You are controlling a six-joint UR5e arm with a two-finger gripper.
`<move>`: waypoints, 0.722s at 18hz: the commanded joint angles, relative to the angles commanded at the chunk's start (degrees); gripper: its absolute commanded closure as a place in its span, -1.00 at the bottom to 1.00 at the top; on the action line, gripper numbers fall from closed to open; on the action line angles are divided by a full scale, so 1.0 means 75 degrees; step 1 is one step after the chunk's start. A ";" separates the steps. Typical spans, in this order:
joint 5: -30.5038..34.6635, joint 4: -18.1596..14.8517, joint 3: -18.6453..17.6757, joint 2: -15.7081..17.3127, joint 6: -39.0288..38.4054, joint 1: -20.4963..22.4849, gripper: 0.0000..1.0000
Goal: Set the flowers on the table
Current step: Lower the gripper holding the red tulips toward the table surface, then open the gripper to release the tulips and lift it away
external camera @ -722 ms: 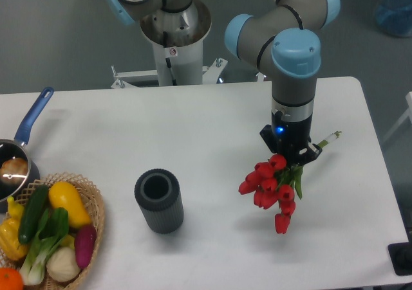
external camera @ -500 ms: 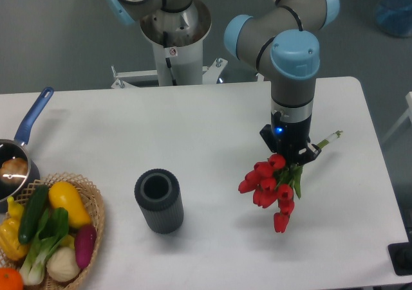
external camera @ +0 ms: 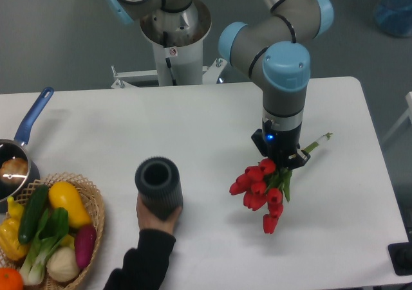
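I've got the gripper (external camera: 279, 159) clamped on the flowers (external camera: 260, 188), pinching the green stems just above the red heads. The bunch hangs tilted: blooms drooping down and to the left, stem ends poking out up and to the right of the fingers. It sits over the right half of the table (external camera: 212, 126); I can't tell if the lowest bloom is touching the white top or just above it. Now, 1 human hand (external camera: 156, 214) in a dark sleeve reaches in from the bottom edge and grips the base of the dark cylinder (external camera: 158, 186), well to the left of the tulips. Far left, I see the wicker basket (external camera: 95, 206) of vegetables and 1 blue-handled pan (external camera: 23, 144).
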 joint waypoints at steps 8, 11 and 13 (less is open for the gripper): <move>-0.0012 0.0000 -0.0152 -0.0129 0.0012 -0.0059 -1.00; -0.0023 0.0070 -0.0153 -0.0106 0.0000 -0.0059 -1.00; -0.0035 0.0094 -0.0083 -0.0117 0.0035 -0.0059 -1.00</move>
